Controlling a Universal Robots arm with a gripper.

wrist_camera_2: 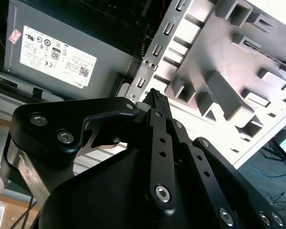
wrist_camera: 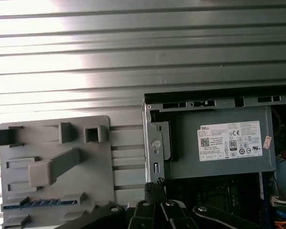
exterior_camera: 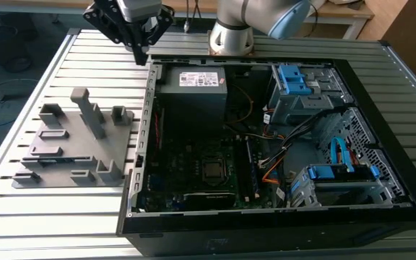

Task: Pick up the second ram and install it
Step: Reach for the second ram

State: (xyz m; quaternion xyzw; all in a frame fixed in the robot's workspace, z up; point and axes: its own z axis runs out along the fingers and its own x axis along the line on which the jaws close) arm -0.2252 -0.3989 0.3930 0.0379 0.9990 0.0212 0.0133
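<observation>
The second ram (exterior_camera: 60, 160) is a thin dark strip lying on edge in a long slot of the grey holder tray (exterior_camera: 78, 142), at the exterior view's left of the open computer case (exterior_camera: 266, 135). In the first wrist view the ram (wrist_camera: 31, 203) shows a bluish edge in the tray (wrist_camera: 52, 167). My gripper (exterior_camera: 141, 58) hangs above the case's far corner beside the power supply (exterior_camera: 192, 84), well apart from the tray. Its black fingers (wrist_camera_2: 157, 107) meet at a point with nothing between them, and their tips (wrist_camera: 155, 188) also show in the first wrist view.
Inside the case are the CPU socket (exterior_camera: 214, 169), a dark memory stick (exterior_camera: 253, 165) standing in a slot beside it, loose cables (exterior_camera: 287, 141) and blue drive bays (exterior_camera: 294, 81). The tray has several upright ribs (exterior_camera: 92, 116). Everything rests on a ribbed metal table (exterior_camera: 20, 108).
</observation>
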